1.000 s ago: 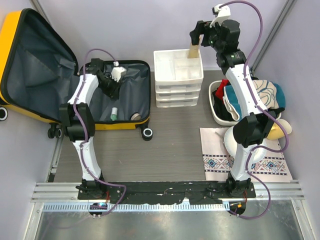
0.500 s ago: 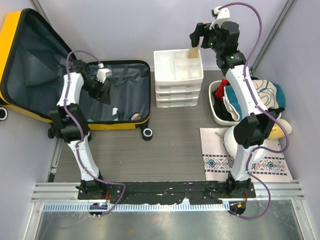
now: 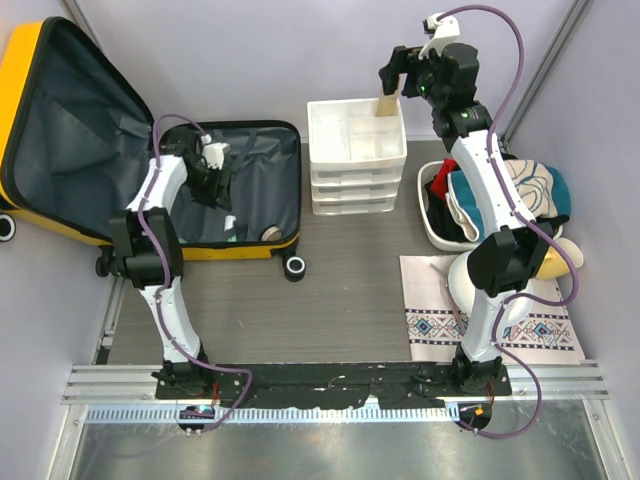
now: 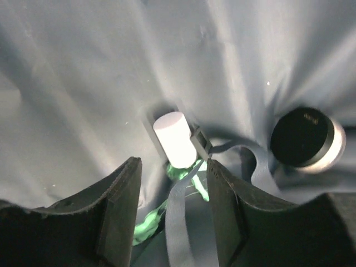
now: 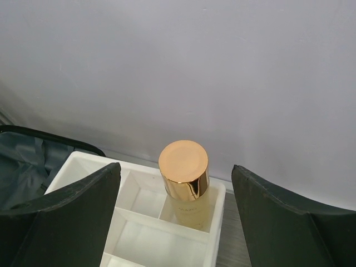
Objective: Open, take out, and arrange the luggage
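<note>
Left gripper [image 4: 173, 167] has shifted back rightward over the open yellow suitcase [image 3: 70, 130] at far left, jaws half parted and empty above a white-capped bottle [image 4: 174, 139], apparently lining up to lift it out, while right gripper [image 5: 175, 167] hangs wide and empty over a gold-capped bottle [image 5: 183, 161] standing in the organizer [image 5: 83, 167].

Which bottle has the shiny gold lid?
The pale yellow bottle standing upright in the white drawer organizer. The green bottle in the suitcase has a white cap instead.
</note>
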You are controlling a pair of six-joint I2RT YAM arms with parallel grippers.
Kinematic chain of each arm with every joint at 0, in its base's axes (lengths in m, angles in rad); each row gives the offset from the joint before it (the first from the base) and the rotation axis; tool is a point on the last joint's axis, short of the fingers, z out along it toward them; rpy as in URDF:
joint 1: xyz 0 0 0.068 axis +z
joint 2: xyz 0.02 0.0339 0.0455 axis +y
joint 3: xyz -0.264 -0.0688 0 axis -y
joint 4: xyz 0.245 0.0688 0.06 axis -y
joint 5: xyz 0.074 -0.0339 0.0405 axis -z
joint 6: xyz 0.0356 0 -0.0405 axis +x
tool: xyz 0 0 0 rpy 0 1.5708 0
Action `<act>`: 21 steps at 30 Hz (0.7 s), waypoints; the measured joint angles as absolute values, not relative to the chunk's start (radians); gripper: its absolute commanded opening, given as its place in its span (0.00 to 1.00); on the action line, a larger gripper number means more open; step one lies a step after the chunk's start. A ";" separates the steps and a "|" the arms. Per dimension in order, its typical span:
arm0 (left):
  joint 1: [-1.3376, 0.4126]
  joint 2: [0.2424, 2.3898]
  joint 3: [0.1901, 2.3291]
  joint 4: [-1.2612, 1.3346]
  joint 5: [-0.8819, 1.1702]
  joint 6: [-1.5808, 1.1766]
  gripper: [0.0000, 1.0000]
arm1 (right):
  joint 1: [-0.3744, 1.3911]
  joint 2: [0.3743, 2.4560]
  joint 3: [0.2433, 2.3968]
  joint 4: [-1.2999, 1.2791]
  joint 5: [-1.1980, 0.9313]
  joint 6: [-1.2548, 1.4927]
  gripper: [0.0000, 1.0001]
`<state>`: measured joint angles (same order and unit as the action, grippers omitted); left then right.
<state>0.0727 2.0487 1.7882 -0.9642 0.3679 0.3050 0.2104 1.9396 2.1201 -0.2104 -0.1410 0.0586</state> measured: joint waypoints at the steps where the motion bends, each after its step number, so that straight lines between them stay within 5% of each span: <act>1: 0.067 2.049 1.773 -0.925 0.349 0.243 0.54 | 0.210 1.939 2.118 -0.209 -0.141 0.058 0.87; 17: -0.022 2.140 1.706 -0.803 0.118 -0.042 0.45 | 0.210 1.889 2.089 -0.207 -0.140 0.054 0.87; 21: -0.033 2.170 1.706 -0.803 0.112 -0.057 0.33 | 0.210 1.889 2.088 -0.204 -0.140 0.050 0.87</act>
<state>-0.0334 2.1704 1.7058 -0.8028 0.1116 -0.0570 0.2104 1.8893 2.0884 -0.2039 -0.1398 0.0502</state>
